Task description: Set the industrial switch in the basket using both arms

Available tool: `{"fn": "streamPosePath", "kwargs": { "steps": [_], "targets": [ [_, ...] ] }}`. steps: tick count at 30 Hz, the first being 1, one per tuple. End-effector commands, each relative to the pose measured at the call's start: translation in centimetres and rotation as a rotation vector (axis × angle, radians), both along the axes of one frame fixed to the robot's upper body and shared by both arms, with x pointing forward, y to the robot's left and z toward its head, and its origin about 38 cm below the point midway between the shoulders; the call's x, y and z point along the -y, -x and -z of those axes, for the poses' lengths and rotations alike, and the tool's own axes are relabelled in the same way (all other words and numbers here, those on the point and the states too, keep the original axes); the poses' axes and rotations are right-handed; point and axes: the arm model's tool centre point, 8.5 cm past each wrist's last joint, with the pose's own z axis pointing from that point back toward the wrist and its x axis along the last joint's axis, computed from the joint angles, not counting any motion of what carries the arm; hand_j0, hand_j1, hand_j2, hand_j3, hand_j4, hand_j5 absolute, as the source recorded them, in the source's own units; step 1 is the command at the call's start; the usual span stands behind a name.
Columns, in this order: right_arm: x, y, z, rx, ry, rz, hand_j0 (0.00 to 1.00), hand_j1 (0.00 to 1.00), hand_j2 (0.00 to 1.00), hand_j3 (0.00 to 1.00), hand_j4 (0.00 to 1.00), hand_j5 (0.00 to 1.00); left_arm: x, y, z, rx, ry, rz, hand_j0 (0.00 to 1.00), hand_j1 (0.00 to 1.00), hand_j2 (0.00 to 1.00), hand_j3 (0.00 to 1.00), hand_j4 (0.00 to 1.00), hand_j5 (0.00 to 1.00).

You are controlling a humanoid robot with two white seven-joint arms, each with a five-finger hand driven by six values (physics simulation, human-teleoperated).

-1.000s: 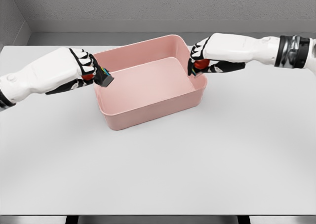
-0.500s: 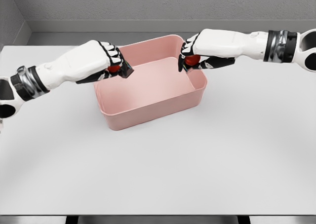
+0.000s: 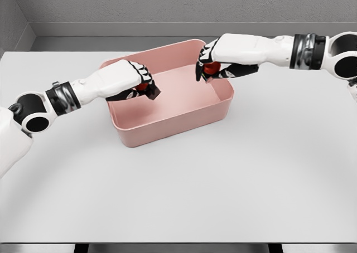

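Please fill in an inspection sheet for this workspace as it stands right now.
Surface: flat white table.
Job's things: pink rectangular plastic basket, open side up; a red-and-dark industrial switch in each hand, both above the basket.
Clutter: nothing seen.
Hands: left hand curled around one switch; right hand curled around the other, over the far right corner.
Cables: nothing seen.
Surroundings: grey wall behind.

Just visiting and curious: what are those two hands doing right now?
Left hand shut on a switch, over the basket. Right hand shut on another, over the far rim. Nothing in the way.
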Motion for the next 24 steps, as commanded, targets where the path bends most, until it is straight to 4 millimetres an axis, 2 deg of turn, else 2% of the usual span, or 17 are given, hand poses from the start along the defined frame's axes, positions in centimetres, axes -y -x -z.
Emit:
{"fn": "streamPosePath", "kwargs": {
  "steps": [1, 4, 6, 14, 15, 16, 17, 18, 20, 21, 22, 24],
  "targets": [
    [-0.1, -0.4, 0.1, -0.005, -0.003, 0.009, 0.50, 0.50, 0.50, 0.50, 0.50, 0.50, -0.4, -0.1, -0.1, -0.002, 0.004, -0.009, 0.57, 0.57, 0.57, 0.57, 0.57, 0.57],
    [-0.4, -0.4, 0.2, -0.006, -0.003, 0.006, 0.50, 0.50, 0.50, 0.50, 0.50, 0.50, -0.4, -0.3, -0.5, 0.003, -0.004, -0.009, 0.84, 0.84, 0.84, 0.84, 0.84, 0.84],
    [-0.4, -0.8, 0.5, -0.016, -0.003, 0.015, 0.50, 0.50, 0.50, 0.50, 0.50, 0.50, -0.4, -0.3, -0.6, 0.004, -0.006, -0.007, 0.96, 0.96, 0.96, 0.96, 0.96, 0.96],
    [-0.3, -1.0, 0.4, -0.015, -0.004, 0.021, 0.50, 0.50, 0.50, 0.50, 0.50, 0.50, -0.1, -0.2, -1.4, 0.010, 0.022, 0.005, 0.97, 0.97, 0.97, 0.97, 0.97, 0.97],
    [-0.3, -1.0, 0.2, -0.010, -0.004, 0.020, 0.50, 0.50, 0.50, 0.50, 0.50, 0.50, -1.2, 0.3, -2.5, 0.011, 0.038, 0.009, 0.99, 0.99, 0.99, 0.99, 0.99, 0.99],
    [-0.2, -1.1, 0.2, -0.011, -0.004, 0.024, 0.50, 0.50, 0.50, 0.50, 0.50, 0.50, -2.3, 1.5, -4.3, 0.031, 0.045, 0.033, 1.00, 1.00, 1.00, 1.00, 1.00, 1.00],
    [-0.3, -1.3, 0.3, -0.016, -0.005, 0.028, 0.50, 0.50, 0.50, 0.50, 0.50, 0.50, -4.2, 3.2, -6.2, 0.050, 0.020, 0.048, 1.00, 1.00, 1.00, 1.00, 1.00, 1.00],
    [-0.2, -1.5, 0.5, -0.020, -0.005, 0.034, 0.50, 0.50, 0.50, 0.50, 0.50, 0.50, -5.3, 4.6, -7.4, 0.058, -0.004, 0.062, 1.00, 1.00, 1.00, 1.00, 1.00, 1.00],
    [-0.5, -1.5, 0.4, -0.018, -0.005, 0.028, 0.50, 0.50, 0.50, 0.50, 0.50, 0.50, -7.7, 6.9, -8.6, 0.046, -0.055, 0.062, 1.00, 1.00, 1.00, 1.00, 1.00, 1.00],
    [-1.3, -1.7, 0.6, -0.025, -0.013, 0.019, 0.50, 0.50, 0.50, 0.50, 0.50, 0.50, -8.1, 7.6, -8.7, 0.039, -0.072, 0.066, 1.00, 1.00, 1.00, 1.00, 1.00, 1.00],
    [-1.9, -1.9, 0.8, -0.032, -0.018, 0.016, 0.51, 0.51, 0.51, 0.51, 0.51, 0.51, -9.3, 8.0, -8.8, 0.026, -0.102, 0.045, 1.00, 1.00, 1.00, 1.00, 1.00, 1.00],
    [-2.7, -2.1, 1.2, -0.032, -0.013, 0.010, 0.51, 0.51, 0.51, 0.51, 0.51, 0.51, -10.2, 8.4, -8.3, 0.003, -0.121, 0.031, 1.00, 1.00, 1.00, 1.00, 1.00, 1.00]
  ]
}}
